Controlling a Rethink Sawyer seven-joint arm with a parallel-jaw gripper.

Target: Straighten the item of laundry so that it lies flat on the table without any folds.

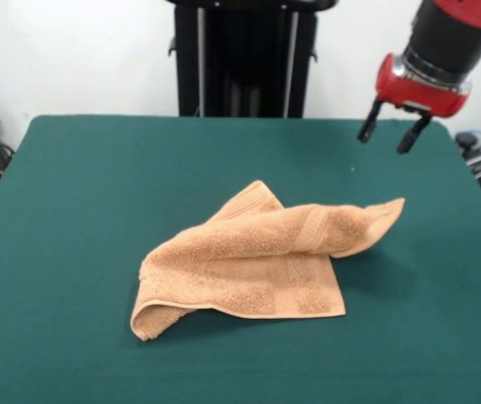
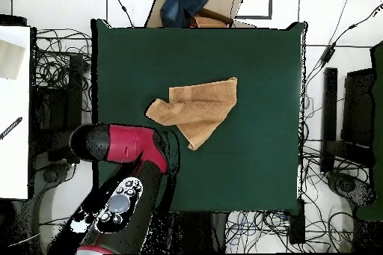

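Towel (image 1: 257, 261) of peach-orange terry cloth lies near the middle of the dark green table (image 1: 80, 202), well apart from the gripper (image 1: 394, 132), which hangs in the air above the table's far corner on the right of the front view, its two dark fingers spread apart and holding nothing. In the overhead view the red and black arm (image 2: 123, 147) covers the gripper, and the towel (image 2: 198, 106) sits just beyond it toward the table's centre. The cloth is not flat: one end is folded back over the rest, forming a raised ridge that runs across the top and ends in a corner lifted off the felt. A woven band stripe crosses both layers near the hems, and the near left corner curls under itself.
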